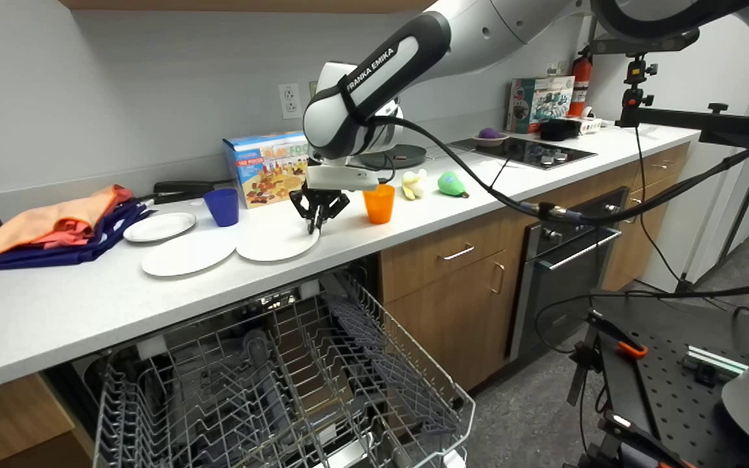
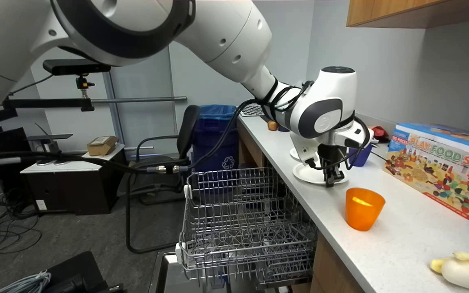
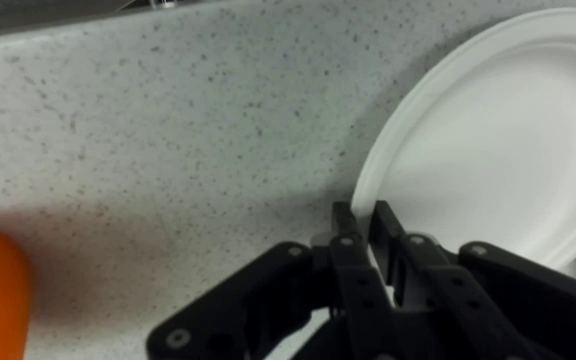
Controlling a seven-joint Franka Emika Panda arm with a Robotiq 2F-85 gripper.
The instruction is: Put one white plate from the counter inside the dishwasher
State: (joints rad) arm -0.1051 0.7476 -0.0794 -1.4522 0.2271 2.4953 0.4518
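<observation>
Closest up, the pincer [image 3: 363,209] is clamped on the rim of a white plate [image 3: 498,150], one finger to each side. From where I stand, I can't tell whether that plate touches the counter [image 1: 114,299] beneath the pincer. Just past it lies a second plate [image 1: 189,253]; on the pincer's opposite side, an orange cup [image 1: 380,203]. Lower than the pincer, the dishwasher [image 1: 270,364] stands open.

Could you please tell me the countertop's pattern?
The countertop is pale with dark speckles, clearest in the wrist view.
</observation>
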